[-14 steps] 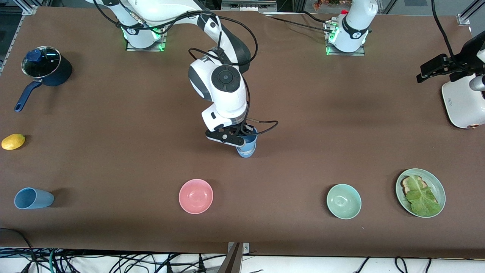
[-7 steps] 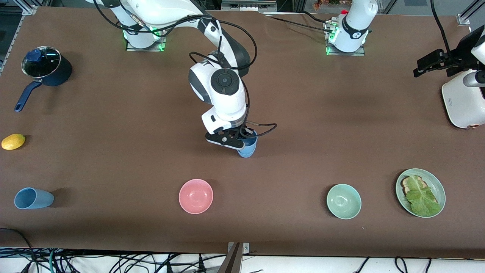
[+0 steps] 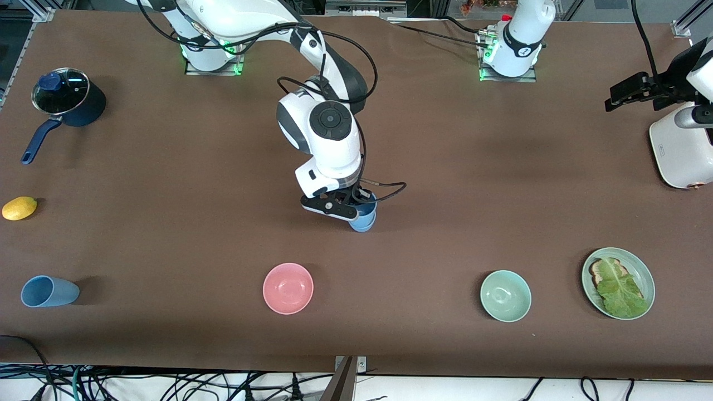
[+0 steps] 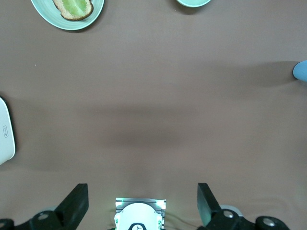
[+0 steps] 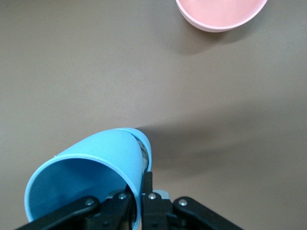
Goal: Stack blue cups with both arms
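One blue cup [image 3: 363, 220] is in my right gripper [image 3: 356, 210], over the middle of the table. The jaws are shut on its wall, one finger inside the rim and one outside, as the right wrist view shows on the cup [image 5: 91, 172]. It hangs tilted, low over the cloth. A second blue cup [image 3: 49, 291] lies on its side near the front edge at the right arm's end. My left gripper [image 3: 626, 92] waits high up at the left arm's end. It is open and holds nothing [image 4: 142, 191]. The held cup's edge [image 4: 301, 71] shows in that view.
A pink bowl [image 3: 288, 288] and a green bowl [image 3: 505, 296] stand nearer the front camera than the held cup. Beside the green bowl is a plate of bread and lettuce [image 3: 646, 278]. A white appliance [image 3: 682, 150] stands under the left gripper. A dark-blue pot [image 3: 69, 100] and a lemon [image 3: 19, 208] are at the right arm's end.
The right gripper has barely moved with the cup, which tilts about as before. The left gripper has drifted a little toward the robots' bases.
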Controlling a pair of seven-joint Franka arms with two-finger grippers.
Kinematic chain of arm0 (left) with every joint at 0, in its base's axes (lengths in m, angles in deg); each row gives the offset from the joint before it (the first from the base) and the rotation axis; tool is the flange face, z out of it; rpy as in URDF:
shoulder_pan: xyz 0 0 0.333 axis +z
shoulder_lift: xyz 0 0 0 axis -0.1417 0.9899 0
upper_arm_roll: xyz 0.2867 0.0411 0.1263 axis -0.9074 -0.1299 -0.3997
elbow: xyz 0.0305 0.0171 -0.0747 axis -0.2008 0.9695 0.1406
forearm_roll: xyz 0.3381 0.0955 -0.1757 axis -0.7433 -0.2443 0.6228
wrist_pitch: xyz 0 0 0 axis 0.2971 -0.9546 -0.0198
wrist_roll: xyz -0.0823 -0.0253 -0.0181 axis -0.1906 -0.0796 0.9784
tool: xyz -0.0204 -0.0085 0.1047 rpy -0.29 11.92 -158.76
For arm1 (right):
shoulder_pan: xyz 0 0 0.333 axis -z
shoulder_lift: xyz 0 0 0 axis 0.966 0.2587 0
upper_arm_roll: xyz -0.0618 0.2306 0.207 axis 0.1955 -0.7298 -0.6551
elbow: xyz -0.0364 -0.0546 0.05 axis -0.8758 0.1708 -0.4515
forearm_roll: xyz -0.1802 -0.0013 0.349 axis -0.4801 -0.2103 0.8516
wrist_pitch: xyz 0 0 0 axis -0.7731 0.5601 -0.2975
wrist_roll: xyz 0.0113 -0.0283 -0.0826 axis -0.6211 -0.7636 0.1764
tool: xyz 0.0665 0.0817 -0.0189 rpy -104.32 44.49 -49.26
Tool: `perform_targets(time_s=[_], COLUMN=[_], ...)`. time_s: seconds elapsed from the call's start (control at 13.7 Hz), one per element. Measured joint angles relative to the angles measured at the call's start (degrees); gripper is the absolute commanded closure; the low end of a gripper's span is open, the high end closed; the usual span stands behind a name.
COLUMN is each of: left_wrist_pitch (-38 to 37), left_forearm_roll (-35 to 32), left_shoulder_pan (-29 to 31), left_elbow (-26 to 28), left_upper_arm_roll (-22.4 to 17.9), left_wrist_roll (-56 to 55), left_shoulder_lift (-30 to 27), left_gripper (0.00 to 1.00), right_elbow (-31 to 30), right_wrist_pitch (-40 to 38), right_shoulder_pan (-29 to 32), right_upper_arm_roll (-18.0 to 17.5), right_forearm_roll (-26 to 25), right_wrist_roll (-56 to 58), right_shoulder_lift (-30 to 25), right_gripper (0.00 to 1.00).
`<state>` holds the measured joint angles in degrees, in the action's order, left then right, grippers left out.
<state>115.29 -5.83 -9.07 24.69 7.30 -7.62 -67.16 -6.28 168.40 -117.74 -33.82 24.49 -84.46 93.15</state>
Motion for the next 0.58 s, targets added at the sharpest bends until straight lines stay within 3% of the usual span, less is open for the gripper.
perform_targets(time_s=[0.22, 0.29, 0.36, 0.51, 0.58], left_wrist_pitch=[-1.33, -1.49, -1.55, -1.66, -1.68], left_forearm_roll=[0.00, 0.00, 0.00, 0.00, 0.00], left_shoulder_pan=[0.00, 0.00, 0.00, 0.00, 0.00], left_elbow=[0.01, 0.01, 0.01, 0.01, 0.01], left_upper_arm_roll=[0.00, 0.00, 0.00, 0.00, 0.00], left_wrist_roll=[0.00, 0.00, 0.00, 0.00, 0.00], left_shoulder_lift=[0.16, 0.30, 0.44, 0.62, 0.64], left_gripper=[0.00, 0.00, 0.00, 0.00, 0.00], right_elbow=[-0.24, -0.24, -0.24, -0.21, -0.16], right_wrist_pitch=[-0.16, -0.18, -0.18, -0.16, -0.13], right_shoulder_pan=[-0.02, -0.03, -0.04, -0.04, -0.04], right_upper_arm_roll=[-0.05, -0.08, -0.08, -0.08, -0.08], right_forearm_roll=[0.00, 0.00, 0.00, 0.00, 0.00], right_wrist_roll=[0.00, 0.00, 0.01, 0.02, 0.02], right_shoulder_lift=[0.16, 0.25, 0.30, 0.31, 0.31], right_gripper=[1.00, 0.91, 0.52, 0.15, 0.05])
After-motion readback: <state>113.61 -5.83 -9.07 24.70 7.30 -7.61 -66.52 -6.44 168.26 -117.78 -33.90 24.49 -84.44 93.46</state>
